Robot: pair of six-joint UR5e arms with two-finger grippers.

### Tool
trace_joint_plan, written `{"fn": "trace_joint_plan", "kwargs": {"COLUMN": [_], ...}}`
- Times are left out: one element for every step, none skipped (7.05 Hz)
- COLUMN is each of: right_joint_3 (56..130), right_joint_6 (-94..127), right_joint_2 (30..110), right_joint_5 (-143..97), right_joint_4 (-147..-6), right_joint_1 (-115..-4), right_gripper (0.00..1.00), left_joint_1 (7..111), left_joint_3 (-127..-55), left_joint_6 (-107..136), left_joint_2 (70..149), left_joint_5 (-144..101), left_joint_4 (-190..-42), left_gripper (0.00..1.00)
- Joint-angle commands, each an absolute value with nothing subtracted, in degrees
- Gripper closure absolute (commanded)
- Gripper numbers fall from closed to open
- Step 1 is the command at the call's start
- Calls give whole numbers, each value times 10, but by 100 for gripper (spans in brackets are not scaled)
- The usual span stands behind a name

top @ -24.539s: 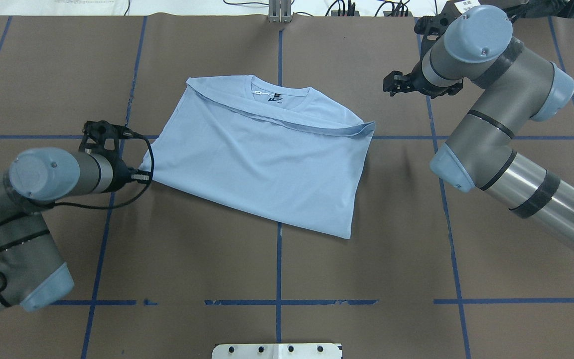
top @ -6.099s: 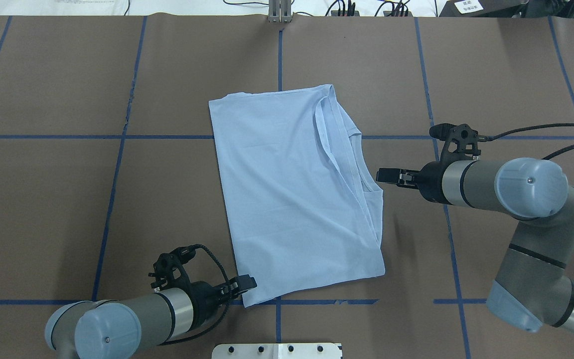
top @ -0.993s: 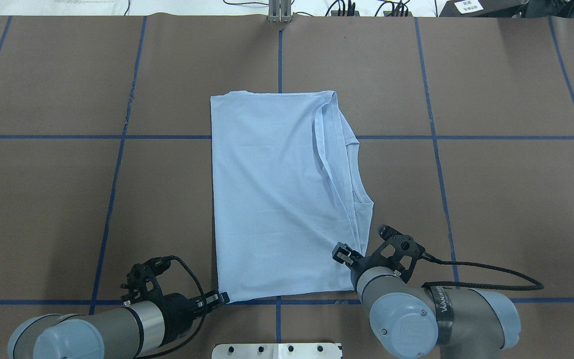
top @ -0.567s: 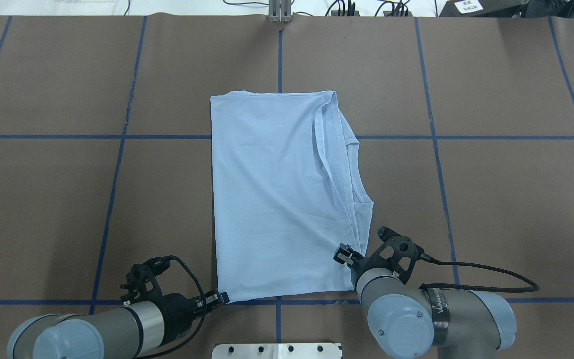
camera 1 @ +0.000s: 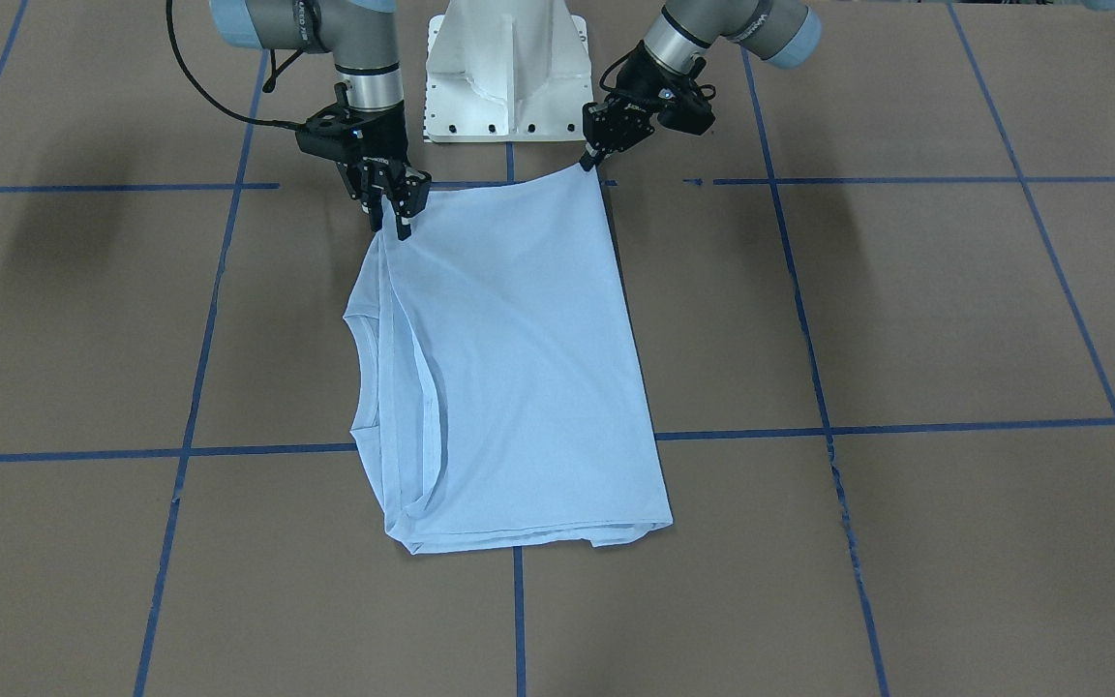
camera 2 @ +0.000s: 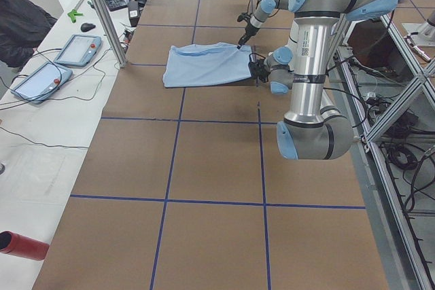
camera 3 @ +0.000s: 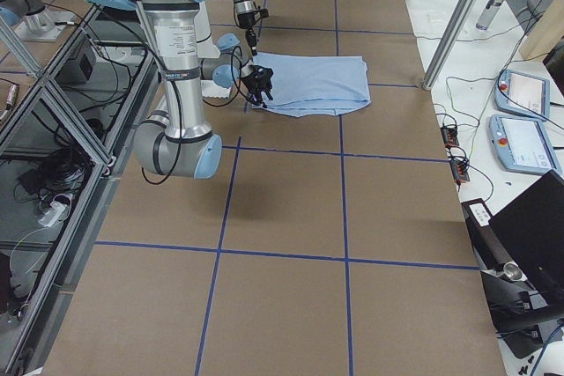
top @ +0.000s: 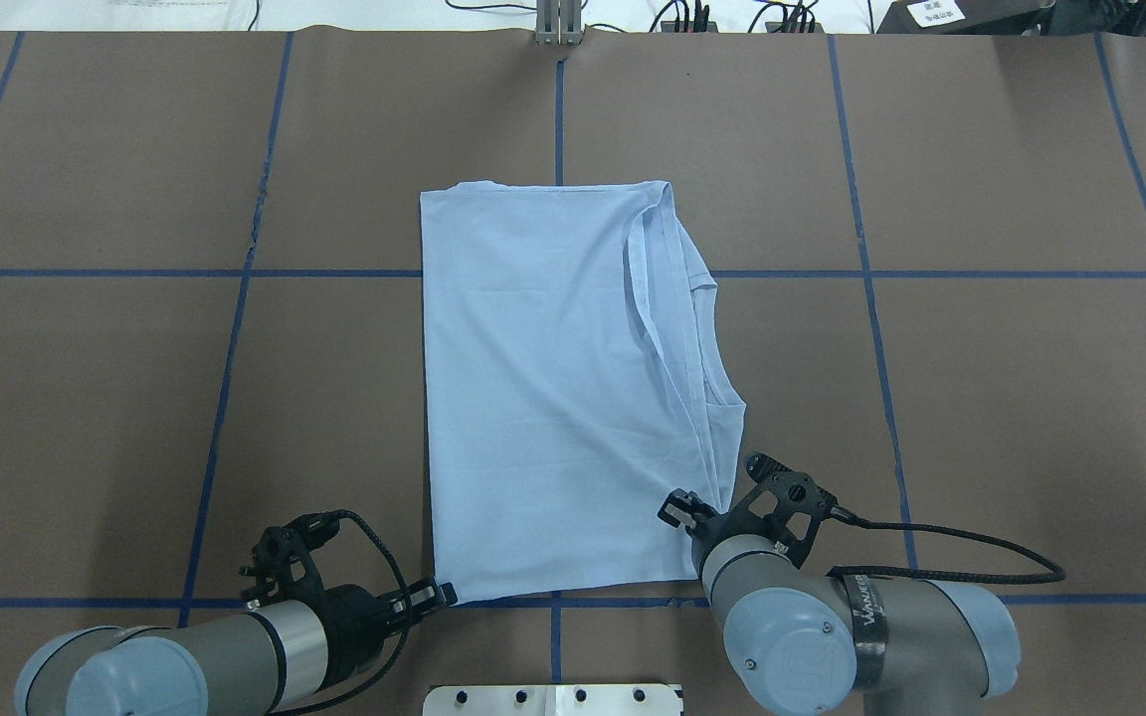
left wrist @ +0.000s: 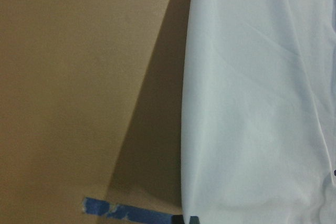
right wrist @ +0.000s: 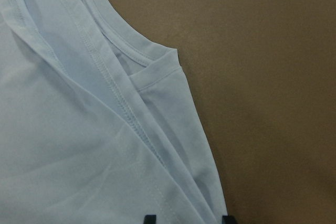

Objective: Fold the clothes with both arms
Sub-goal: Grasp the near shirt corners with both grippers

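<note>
Blue T-shirt is pinched by left claw; spread right claw should be shut over every layer.

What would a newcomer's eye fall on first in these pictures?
A light blue T-shirt, folded into a long rectangle, lies centred on the brown table gridded with blue tape. Both black grippers sit at its robot-side edge: the left gripper pinches one corner, the right gripper is open over the other.

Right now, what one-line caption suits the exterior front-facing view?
Left claw pinches one robot-side corner of the folded light blue T-shirt; right claw, open, sits at the other.
</note>
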State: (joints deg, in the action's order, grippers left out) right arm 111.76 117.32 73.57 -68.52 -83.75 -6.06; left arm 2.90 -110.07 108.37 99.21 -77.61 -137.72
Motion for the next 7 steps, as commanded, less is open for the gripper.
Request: {"fn": "trace_joint_plan", "kwargs": {"right_joint_3": [1117,1117,1118,1117,1116,1111,1108], "right_joint_6": [1172,1162,1152,1151,1152,1151,1151], "right_joint_2": [737,737,737,737,737,737,737], "right_joint_5": [-686,-686,-686,-686,-686,-686,-686], "right_joint_4": [-839,-840,-840,-840,-840,-840,-840], "right_joint_1": [-61,-62,-60,-59,-59,-57,-58], "right_gripper": [48,45,42,42,43,44,45], "left_joint_1": [29,29,29,29,29,29,29], "left_joint_3": [-1100,-1099,-1099,-1099,-1099,-1099,-1097], "left_joint_6": [1084,1084,1084,1084,1084,1084,1083], "left_joint_2": [993,993,994,993,993,993,993], "left_joint_5": [-776,-776,-776,-776,-777,-777,-777], "left_joint_4": [-1377,-1377,-1377,-1377,-1377,-1377,-1377], "left_gripper": [100,100,100,100,100,100,100]}}
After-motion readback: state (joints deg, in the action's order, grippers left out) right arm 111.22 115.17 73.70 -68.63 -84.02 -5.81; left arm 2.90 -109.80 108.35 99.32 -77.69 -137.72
